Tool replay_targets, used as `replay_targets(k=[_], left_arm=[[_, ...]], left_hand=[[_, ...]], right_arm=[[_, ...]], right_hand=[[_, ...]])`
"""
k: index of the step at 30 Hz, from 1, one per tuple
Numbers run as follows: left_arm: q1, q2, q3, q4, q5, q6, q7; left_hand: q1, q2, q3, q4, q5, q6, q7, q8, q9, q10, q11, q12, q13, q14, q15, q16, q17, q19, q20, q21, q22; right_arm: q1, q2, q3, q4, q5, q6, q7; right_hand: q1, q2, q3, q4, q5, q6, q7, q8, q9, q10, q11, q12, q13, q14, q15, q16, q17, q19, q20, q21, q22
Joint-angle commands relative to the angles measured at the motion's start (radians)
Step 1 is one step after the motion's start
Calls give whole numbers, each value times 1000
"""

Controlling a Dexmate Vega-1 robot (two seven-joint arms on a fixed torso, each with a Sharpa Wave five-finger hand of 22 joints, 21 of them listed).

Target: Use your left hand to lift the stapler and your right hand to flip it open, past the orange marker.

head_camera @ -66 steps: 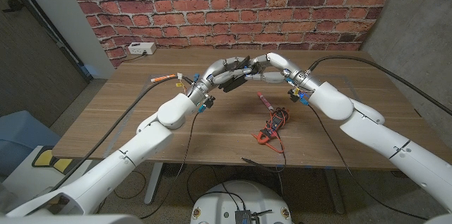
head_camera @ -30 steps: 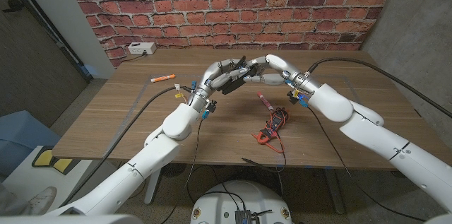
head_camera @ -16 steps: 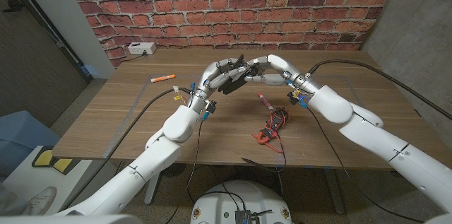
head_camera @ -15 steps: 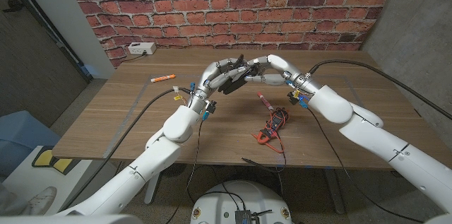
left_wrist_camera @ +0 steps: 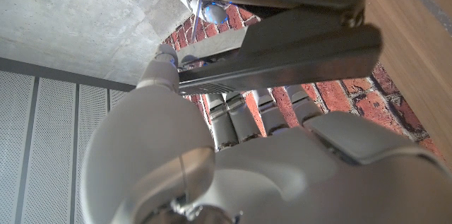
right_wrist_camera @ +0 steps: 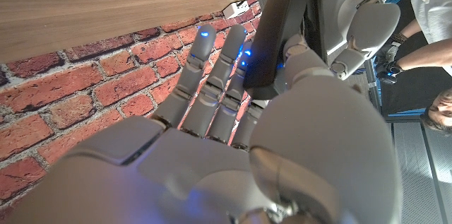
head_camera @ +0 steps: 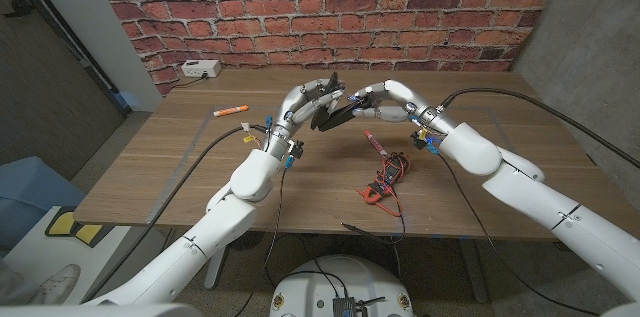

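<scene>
**Stapler lifted, flip-open partway**

Head view: left hand is holding the stapler up off the wooden table, fingers wrapping its body. Right hand is meeting it from the other side, fingertips touching the stapler's end. The stapler is looking tilted, its top arm seemingly parting from the base. Orange marker is lying on the table well to the left, apart from both hands. A red pen and a red-black tool are sitting nearer the front edge.

Left wrist view: left hand is gripping the stapler, fingers closing around the dark metal bar.

Right wrist view: right hand is showing fingers mostly straight and side by side, thumb pressing on the stapler; gripping it between thumb and fingers.

Judgement: lift is done; the flip is under way, not finished. Left to do: swing the top fully open.
</scene>
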State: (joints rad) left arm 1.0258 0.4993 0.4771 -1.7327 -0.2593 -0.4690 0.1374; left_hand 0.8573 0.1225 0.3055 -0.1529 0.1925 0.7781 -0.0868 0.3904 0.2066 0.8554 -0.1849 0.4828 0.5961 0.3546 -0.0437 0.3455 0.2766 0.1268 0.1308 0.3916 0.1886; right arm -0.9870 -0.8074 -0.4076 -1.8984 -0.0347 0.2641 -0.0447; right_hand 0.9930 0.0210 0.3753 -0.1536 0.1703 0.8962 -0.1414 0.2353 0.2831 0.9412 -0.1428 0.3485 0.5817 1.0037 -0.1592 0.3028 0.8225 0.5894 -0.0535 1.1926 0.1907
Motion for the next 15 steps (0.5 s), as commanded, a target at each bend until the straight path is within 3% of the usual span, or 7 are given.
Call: replay_targets(k=[1, 8, 15], left_arm=[[11, -4, -4, -14, 9, 5, 11], [26, -15, -9, -11, -3, -15, 20], [45, -25, -17, -9, -27, -42, 22]], left_hand=[[-52, 15, 30, 47, 6, 75, -115, -24, -6, 0, -30, -24, -7, -16, -136, -9, 4, 8, -4, -6, 3], [-59, 9, 27, 49, 8, 61, -112, -37, -9, -15, -31, -37, -9, -17, -133, -12, 5, 9, -3, -8, 3], [-54, 37, 45, 52, 13, 85, -113, -34, -10, -8, -31, -40, -6, -10, -137, -11, 7, 13, -3, -9, 4]], right_arm=[[10, 9, -8, 30, 20, 23, 5], [3, 7, 2, 42, 49, 33, 5], [4, 4, 7, 46, 62, 34, 9]], right_hand=[[117, 121, 5, 2, 5, -1, 4, 0, 1, 37, -30, 6, 70, 9, -70, 0, 1, -7, -157, 8, -1], [116, 121, 6, 3, 5, 0, 4, 0, 2, 37, -29, 4, 70, 9, -70, 0, 2, -8, -156, 10, -1], [116, 121, 7, 3, 5, -2, 3, -2, 2, 38, -31, 4, 72, 9, -70, 0, 2, -9, -156, 13, -2]])
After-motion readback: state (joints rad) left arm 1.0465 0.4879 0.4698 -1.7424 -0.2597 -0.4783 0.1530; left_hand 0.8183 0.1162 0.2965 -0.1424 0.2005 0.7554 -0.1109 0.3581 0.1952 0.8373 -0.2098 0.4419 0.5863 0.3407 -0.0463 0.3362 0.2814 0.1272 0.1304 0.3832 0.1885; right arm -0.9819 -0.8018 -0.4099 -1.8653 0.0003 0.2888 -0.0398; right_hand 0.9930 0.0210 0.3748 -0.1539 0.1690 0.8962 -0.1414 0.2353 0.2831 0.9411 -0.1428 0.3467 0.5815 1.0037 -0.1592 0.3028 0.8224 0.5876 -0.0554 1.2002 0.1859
